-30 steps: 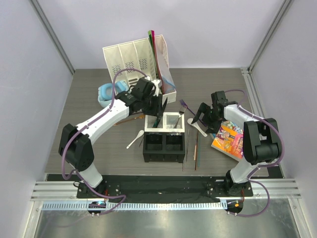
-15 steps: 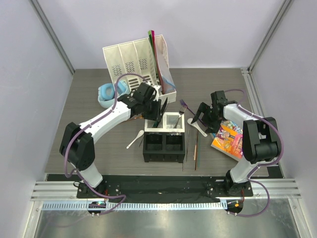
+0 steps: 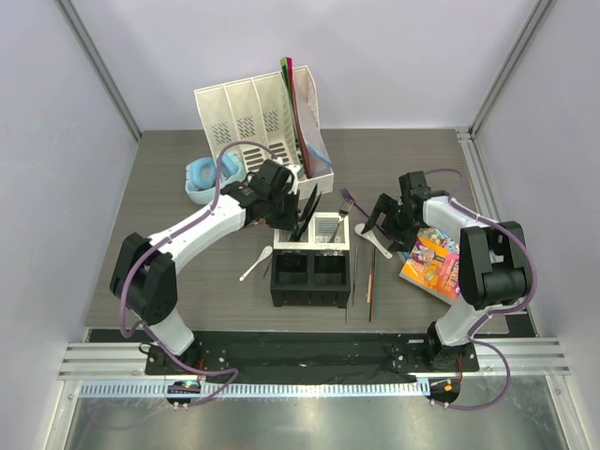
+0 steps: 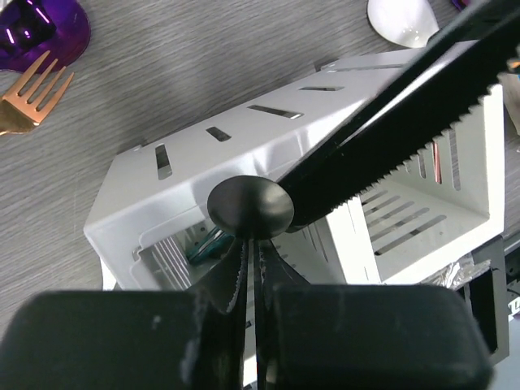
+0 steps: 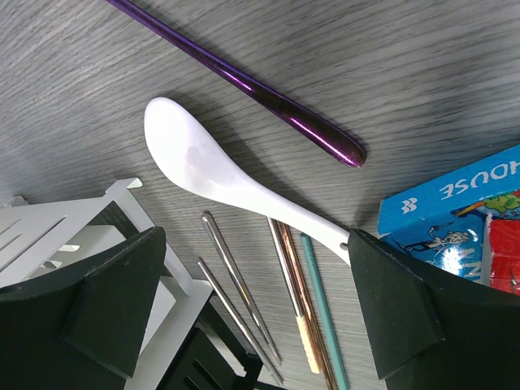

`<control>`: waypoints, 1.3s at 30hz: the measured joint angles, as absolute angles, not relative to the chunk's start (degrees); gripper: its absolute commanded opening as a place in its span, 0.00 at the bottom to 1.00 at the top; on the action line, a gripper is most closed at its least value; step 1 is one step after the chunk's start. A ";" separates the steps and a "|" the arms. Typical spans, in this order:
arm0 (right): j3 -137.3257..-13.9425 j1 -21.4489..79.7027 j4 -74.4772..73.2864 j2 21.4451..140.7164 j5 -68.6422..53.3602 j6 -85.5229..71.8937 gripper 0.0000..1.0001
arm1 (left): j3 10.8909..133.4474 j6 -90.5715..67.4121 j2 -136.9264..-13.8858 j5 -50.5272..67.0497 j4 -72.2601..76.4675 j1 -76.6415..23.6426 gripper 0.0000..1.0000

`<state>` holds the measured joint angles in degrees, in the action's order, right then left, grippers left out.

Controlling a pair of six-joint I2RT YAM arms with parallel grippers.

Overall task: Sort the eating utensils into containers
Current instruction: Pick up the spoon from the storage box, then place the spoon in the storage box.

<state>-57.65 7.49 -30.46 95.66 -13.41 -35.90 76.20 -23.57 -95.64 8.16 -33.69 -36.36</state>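
The containers, a four-cell caddy [image 3: 312,247] [image 4: 203,154] with two white and two black cells, stand mid-table. A black serrated knife [image 3: 307,212] [image 4: 390,106] leans out of the back left white cell. My left gripper [image 3: 289,201] [image 4: 250,244] hangs shut just behind the knife's round end, with a black spoon at its fingertips. My right gripper [image 3: 382,227] [image 5: 244,309] is wide open, low over the handle of a white soup spoon [image 3: 373,241] [image 5: 236,183]. Chopsticks [image 3: 369,277] [image 5: 296,301], a purple fork [image 3: 347,199] and another white spoon [image 3: 255,264] lie loose.
A tall white file organiser [image 3: 253,117] and blue headphones [image 3: 200,178] sit behind the left arm. A colourful book [image 3: 431,262] [image 5: 463,219] lies right of the right gripper. A purple spoon [image 4: 32,32] and a copper fork [image 4: 28,101] lie left of the caddy.
My left gripper has shut and come down a little over the caddy, leaving the black knife leaning in the white cell. The right arm has not moved.
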 measured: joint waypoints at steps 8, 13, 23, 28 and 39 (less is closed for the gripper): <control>-58.08 7.46 -30.87 96.03 -13.41 -35.90 1.00 | 74.83 -23.42 -93.34 8.16 -32.34 -36.36 0.00; -58.08 7.46 -30.89 96.01 -13.39 -35.90 1.00 | 74.85 -23.18 -92.64 8.10 -32.56 -36.36 0.00; -58.08 7.46 -30.94 96.03 -13.37 -35.90 1.00 | 82.17 -20.08 -85.49 5.91 -38.61 -36.36 0.00; -58.63 7.46 -31.66 96.03 -12.99 -35.75 1.00 | 85.23 -18.96 -82.78 7.29 -42.87 -36.36 0.00; -58.96 7.44 -32.40 96.03 -12.75 -34.98 1.00 | 82.06 -18.15 -78.48 12.97 -49.98 -37.43 0.00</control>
